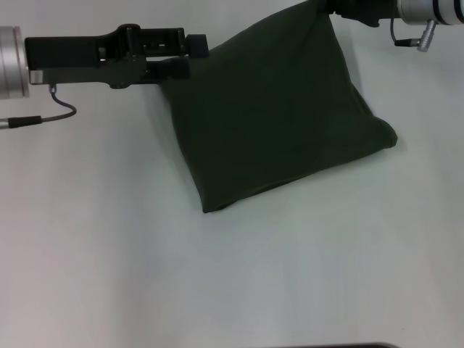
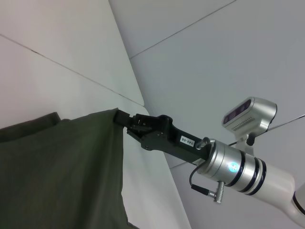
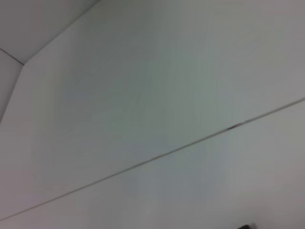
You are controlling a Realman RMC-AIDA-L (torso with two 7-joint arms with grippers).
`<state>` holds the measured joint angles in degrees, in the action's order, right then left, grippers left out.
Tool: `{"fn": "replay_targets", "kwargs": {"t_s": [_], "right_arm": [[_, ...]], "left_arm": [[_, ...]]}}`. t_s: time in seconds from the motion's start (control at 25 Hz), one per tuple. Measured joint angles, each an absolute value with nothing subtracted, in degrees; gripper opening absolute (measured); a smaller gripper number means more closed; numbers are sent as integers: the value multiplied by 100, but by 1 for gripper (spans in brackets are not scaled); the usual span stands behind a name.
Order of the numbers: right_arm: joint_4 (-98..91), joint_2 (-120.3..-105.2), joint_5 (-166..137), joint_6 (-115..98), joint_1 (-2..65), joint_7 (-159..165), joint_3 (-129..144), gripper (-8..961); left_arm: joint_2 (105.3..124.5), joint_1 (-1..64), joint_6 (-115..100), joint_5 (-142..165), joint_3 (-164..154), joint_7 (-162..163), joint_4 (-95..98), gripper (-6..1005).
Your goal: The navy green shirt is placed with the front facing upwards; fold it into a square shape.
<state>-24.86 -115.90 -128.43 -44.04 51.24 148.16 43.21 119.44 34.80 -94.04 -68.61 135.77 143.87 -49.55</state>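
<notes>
Gripping shirt top corner: right gripper | lower edge on table

Lighting is even and bright, shadows faint. The right wrist view is soft. No glare noted.

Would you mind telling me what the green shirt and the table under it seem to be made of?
The shirt looks like soft matte knit cloth, probably cotton: it drapes and bulges where the right gripper holds its corner. The table looks like smooth white laminate, with a faint sheen.
</notes>
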Motion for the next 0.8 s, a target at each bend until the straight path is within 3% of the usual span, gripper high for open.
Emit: {"fn": "replay_targets", "kwargs": {"t_s": [0.8], "right_arm": [[-2492, -11583, -12819, -4082, 5194, 14722, 4347, 28]], "left_arm": [[11953, 3472, -9408, -6881, 13576, 14387, -4948, 688]]}}
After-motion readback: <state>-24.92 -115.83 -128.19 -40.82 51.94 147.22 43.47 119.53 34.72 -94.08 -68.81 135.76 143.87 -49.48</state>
